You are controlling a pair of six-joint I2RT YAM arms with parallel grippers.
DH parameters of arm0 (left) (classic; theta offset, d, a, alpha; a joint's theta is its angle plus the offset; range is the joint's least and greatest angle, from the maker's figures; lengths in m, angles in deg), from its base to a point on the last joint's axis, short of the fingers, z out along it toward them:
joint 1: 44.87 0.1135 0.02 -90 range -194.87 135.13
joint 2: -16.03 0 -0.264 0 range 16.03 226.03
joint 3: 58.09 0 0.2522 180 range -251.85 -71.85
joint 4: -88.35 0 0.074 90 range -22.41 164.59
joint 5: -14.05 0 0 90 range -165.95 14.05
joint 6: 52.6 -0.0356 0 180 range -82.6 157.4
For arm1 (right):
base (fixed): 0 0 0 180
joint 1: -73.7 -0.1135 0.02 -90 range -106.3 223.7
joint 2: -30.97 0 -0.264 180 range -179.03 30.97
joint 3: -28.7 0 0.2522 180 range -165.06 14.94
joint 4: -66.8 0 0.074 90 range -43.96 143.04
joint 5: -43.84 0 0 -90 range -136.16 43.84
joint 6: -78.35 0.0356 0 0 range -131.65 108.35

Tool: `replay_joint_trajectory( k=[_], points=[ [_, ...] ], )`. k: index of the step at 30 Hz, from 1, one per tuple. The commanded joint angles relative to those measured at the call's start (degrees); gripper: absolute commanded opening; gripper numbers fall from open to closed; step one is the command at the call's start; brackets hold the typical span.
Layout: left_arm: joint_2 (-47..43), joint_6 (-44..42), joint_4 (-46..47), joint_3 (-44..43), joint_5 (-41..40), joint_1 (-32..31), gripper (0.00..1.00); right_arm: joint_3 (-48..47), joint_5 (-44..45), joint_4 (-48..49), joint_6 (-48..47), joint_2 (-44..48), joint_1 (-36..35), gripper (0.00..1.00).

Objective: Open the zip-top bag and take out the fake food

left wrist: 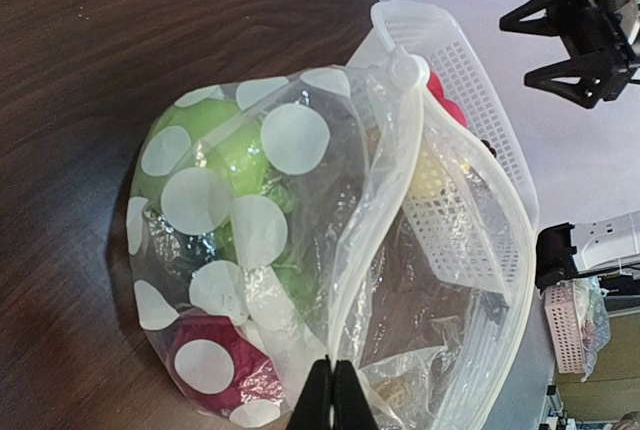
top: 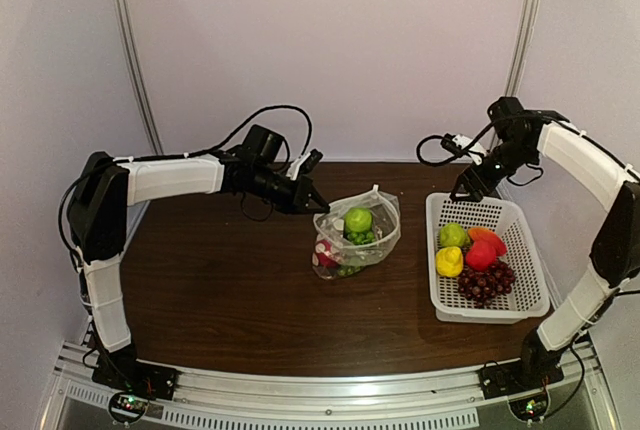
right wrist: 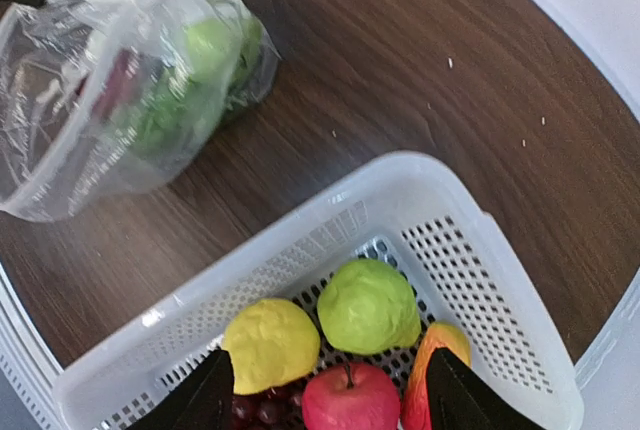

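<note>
The clear zip-top bag (top: 357,234) with white dots lies mid-table, its mouth gaping. It holds a green apple (top: 358,219), green grapes and a pink fruit (top: 324,259). My left gripper (top: 313,202) is shut on the bag's rim (left wrist: 333,375) at its left edge. My right gripper (top: 463,190) is open and empty above the far end of the white basket (top: 527,280). In the right wrist view the basket holds a yellow lemon (right wrist: 271,343), a green fruit (right wrist: 368,306), a red apple (right wrist: 351,399) and an orange piece (right wrist: 425,370). Purple grapes (top: 486,282) lie there too.
The white perforated basket (right wrist: 300,230) stands at the table's right side, right of the bag. Dark wood table (top: 220,280) stretches left and in front of the bag. Purple walls close in behind and on both sides.
</note>
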Motion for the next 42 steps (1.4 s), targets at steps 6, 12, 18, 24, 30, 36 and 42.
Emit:
replay_joint_trajectory(
  k=[6,12,18,24,30,36,42],
  points=[
    [-1.1,-1.1,0.2,-1.7,0.7,-0.2,0.00,-7.5,-3.2,10.3,0.8,-1.7,-17.6,0.60],
    [-1.2,-0.5,0.2,-1.4,-0.8,-0.2,0.00,-11.9,-0.8,11.3,0.2,-9.7,-26.6,0.44],
    [-1.3,-0.2,0.2,-1.4,-0.8,-0.2,0.00,-13.5,1.7,11.6,0.2,-18.6,-31.6,0.37],
    [-1.3,0.4,0.2,-1.0,-2.3,-0.2,0.00,-13.3,8.0,14.7,0.5,-23.4,-33.2,0.29],
    [-0.8,1.2,-0.6,-0.9,-4.6,-0.2,0.00,-11.8,8.6,16.9,1.6,-26.7,-33.3,0.26],
    [-0.1,2.1,-0.6,-0.6,-5.4,-0.2,0.00,-9.6,11.2,20.5,3.7,-29.7,-33.3,0.32],
    [0.2,2.1,-0.8,-0.5,-6.4,-0.1,0.00,-6.9,16.9,23.8,5.7,-31.4,-33.3,0.49]
  ],
)
